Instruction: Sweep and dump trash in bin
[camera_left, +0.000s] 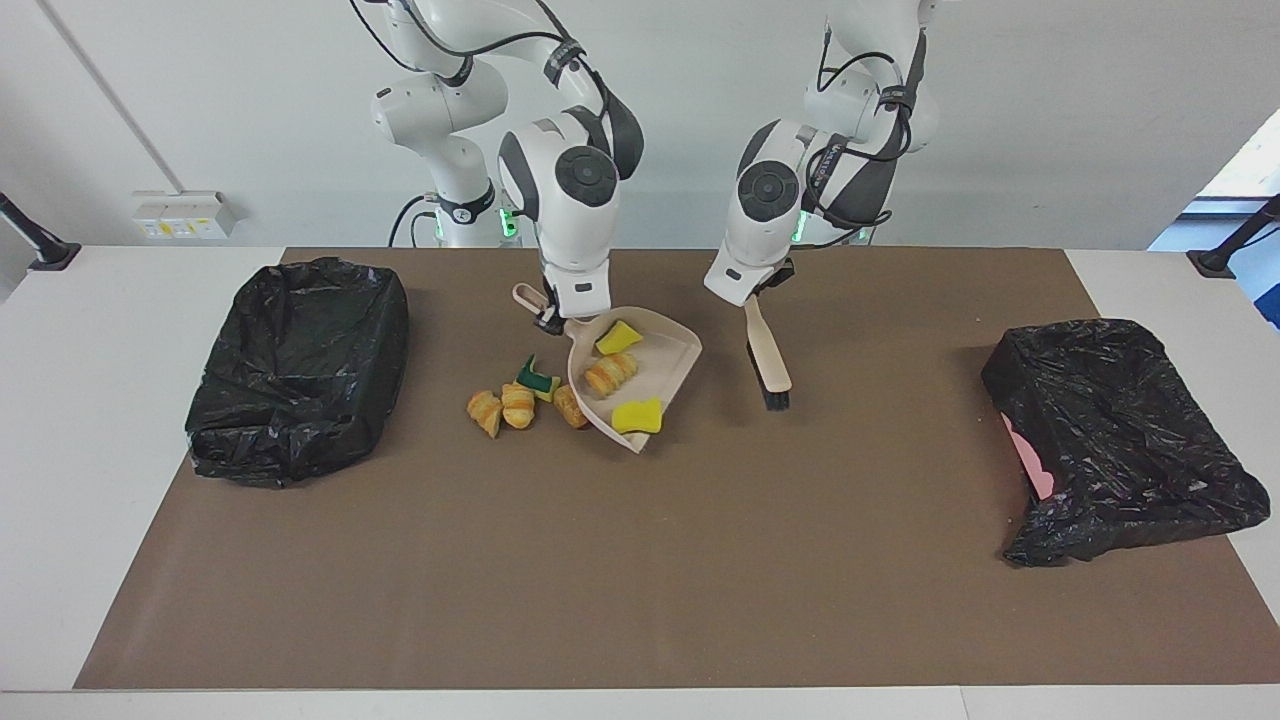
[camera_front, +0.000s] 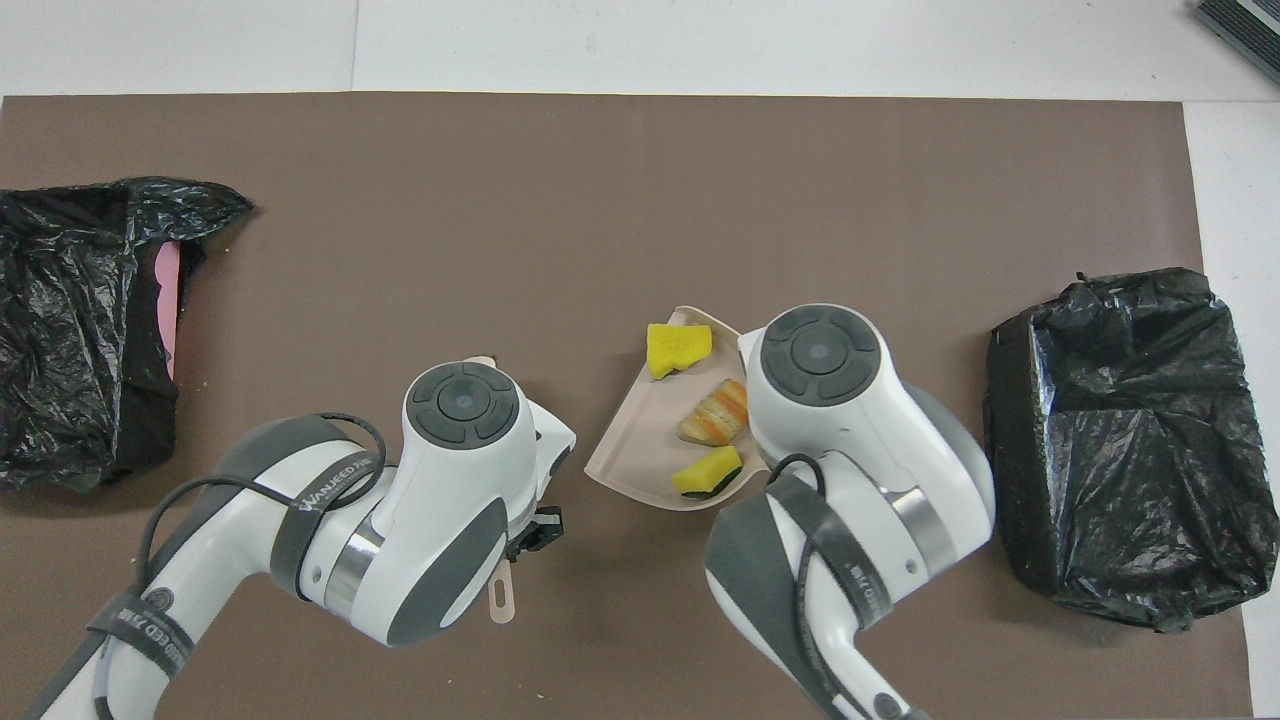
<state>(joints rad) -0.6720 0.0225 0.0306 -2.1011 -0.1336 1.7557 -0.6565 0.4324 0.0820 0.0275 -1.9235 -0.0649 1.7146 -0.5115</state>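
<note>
My right gripper (camera_left: 548, 318) is shut on the handle of the beige dustpan (camera_left: 672, 358), which hangs tilted just above the mat. The pan (camera_front: 628, 458) carries trash: two yellow sponge chunks (camera_left: 619, 337) (camera_left: 639, 415) and a croissant piece (camera_left: 609, 375). More trash lies on the mat beside the pan toward the right arm's end: two croissant pieces (camera_left: 503, 408), a green-yellow sponge (camera_left: 538, 380) and a bread piece (camera_left: 569, 405) half covered by the pan's edge. My left gripper (camera_left: 760, 288) is shut on the beige brush (camera_left: 768, 358), whose black bristles (camera_left: 776, 400) point down.
A black-bagged bin (camera_left: 300, 370) stands at the right arm's end of the brown mat. A second black-bagged bin (camera_left: 1120, 440), with pink showing at its edge, lies at the left arm's end. In the overhead view the right arm covers the loose trash.
</note>
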